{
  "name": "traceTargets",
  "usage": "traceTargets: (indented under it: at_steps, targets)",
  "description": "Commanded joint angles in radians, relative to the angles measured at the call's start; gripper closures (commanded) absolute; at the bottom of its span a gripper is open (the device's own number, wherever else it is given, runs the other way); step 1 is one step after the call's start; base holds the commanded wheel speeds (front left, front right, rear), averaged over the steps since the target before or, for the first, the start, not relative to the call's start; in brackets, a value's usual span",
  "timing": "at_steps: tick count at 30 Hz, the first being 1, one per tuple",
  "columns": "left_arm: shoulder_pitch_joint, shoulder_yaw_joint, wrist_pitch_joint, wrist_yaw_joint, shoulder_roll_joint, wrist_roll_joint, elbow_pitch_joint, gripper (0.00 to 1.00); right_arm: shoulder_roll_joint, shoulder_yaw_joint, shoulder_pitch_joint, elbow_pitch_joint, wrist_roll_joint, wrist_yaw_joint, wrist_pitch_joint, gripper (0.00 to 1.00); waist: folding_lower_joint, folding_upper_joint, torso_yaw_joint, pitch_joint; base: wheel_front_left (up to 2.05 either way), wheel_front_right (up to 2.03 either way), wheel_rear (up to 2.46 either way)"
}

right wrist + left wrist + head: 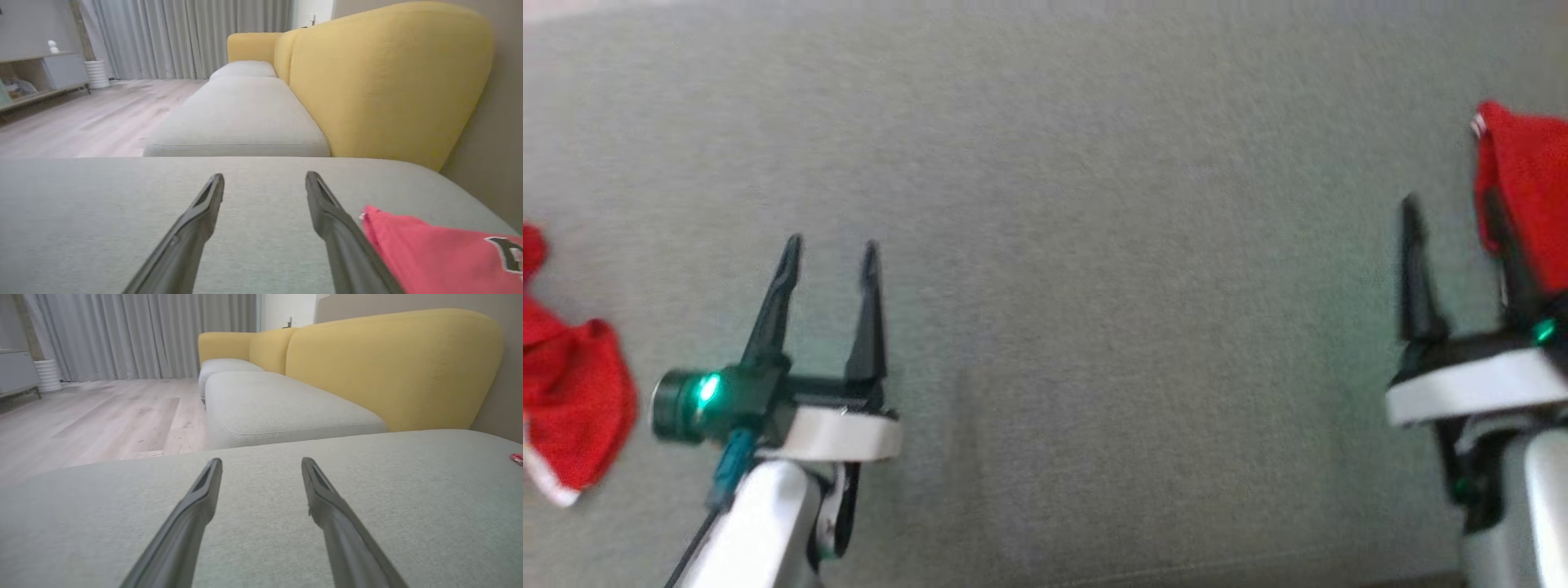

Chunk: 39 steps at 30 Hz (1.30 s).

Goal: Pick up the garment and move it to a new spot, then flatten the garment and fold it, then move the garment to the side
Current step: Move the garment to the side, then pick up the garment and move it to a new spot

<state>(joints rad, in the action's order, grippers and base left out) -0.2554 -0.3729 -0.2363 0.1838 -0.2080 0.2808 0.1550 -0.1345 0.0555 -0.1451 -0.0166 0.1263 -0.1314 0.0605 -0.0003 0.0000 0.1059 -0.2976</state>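
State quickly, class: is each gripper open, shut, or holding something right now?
Left gripper: open, holding nothing.
Right gripper: open, holding nothing; red garment lies beside it.

Left gripper (pixel 832 243): two long dark fingers (pixel 196 510), slim and tapering, each with a narrow slot near the tip, set in a black base (pixel 768 385) above a white collar (pixel 837 433). A dark cylinder (pixel 678 408) with a green light (pixel 707 390) sits at its side, and a teal plug (pixel 737 457) feeds a thin black cable (pixel 690 559) beside the pale glossy forearm (pixel 760 523). Right gripper (pixel 1451 198): same dark fingers, white collar, small green lamp (pixel 1543 331), pale forearm.
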Motion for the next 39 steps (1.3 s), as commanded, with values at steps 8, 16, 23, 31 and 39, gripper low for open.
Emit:
traceTargets:
  at_steps: [8,16,23,31,39]
  targets:
    - [0.123,0.119,-0.01,0.05,-0.048,0.061,-0.011,0.0,0.054,-0.082,0.131,-0.088,0.023,0.001,-0.035,0.0,0.0003,0.0,-0.112,0.15,0.0,0.0,0.0]
    - [0.222,0.123,0.011,0.07,-0.057,0.079,-0.046,0.0,0.074,-0.091,0.241,-0.143,0.022,0.001,-0.06,0.0,0.0003,0.0,-0.116,0.219,0.0,0.0,0.0]
    - [0.291,0.094,0.051,0.073,-0.064,0.082,-0.069,0.0,0.082,-0.094,0.332,-0.188,0.033,0.001,-0.087,0.0,0.0003,0.0,-0.103,0.276,0.0,0.0,0.0]
    - [0.332,0.077,0.073,0.071,-0.073,0.087,-0.076,0.0,0.084,-0.089,0.382,-0.209,0.054,0.001,-0.097,0.0,0.0003,0.0,-0.095,0.308,0.0,0.0,0.0]
    - [0.328,0.068,0.083,0.075,-0.081,0.084,-0.086,0.0,0.084,-0.087,0.385,-0.207,0.057,0.001,-0.096,0.0,0.0003,0.0,-0.099,0.309,0.0,0.0,0.0]
